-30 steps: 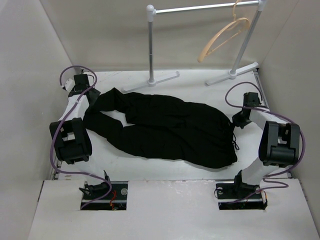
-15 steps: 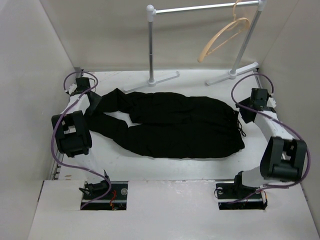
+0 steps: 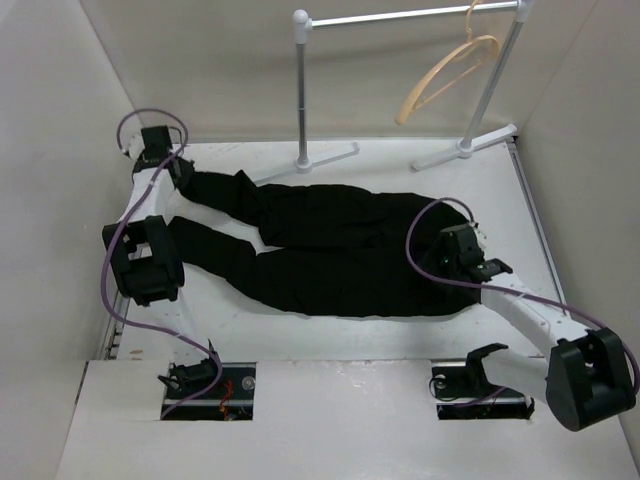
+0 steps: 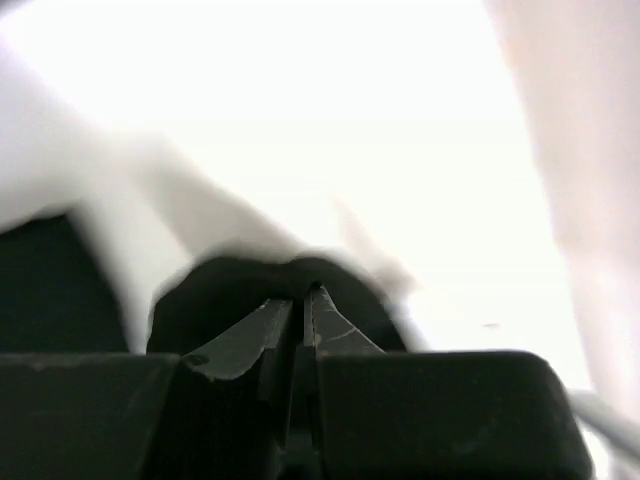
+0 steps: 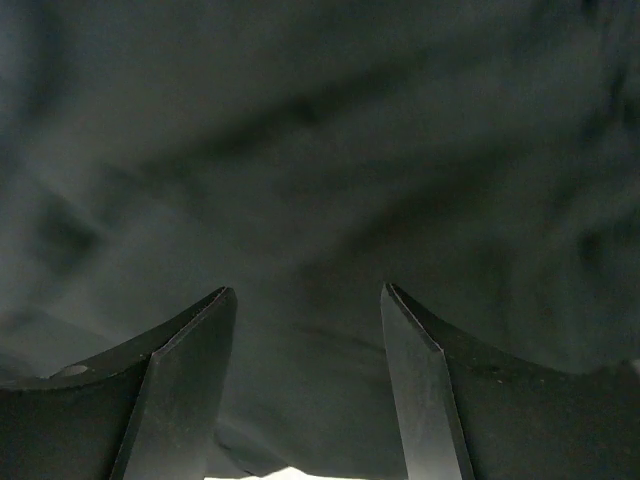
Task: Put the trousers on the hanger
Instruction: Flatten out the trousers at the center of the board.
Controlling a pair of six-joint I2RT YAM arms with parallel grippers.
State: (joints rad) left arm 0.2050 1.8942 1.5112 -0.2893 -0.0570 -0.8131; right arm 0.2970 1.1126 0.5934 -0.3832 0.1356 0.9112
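The black trousers point(image 3: 340, 250) lie flat across the table, legs to the left and waist to the right. At the far left corner my left gripper point(image 3: 180, 172) sits at the cuff of the far leg. In the left wrist view that gripper point(image 4: 305, 292) is shut, with dark cloth point(image 4: 200, 295) bunched round its tips. My right gripper point(image 3: 462, 258) hovers over the waist end. In the right wrist view it point(image 5: 305, 290) stands open above black fabric point(image 5: 320, 150), holding nothing. The tan hanger point(image 3: 445, 75) hangs from the rail at the back right.
A silver rail point(image 3: 410, 15) on two posts with white feet point(image 3: 302, 160) stands along the back of the table. Walls close in on the left and right. Purple cables loop off both arms.
My left gripper has moved back toward the far left corner and shut, and the far leg now stretches straight to it. My right arm has swung from the waist's right edge to above the waist.
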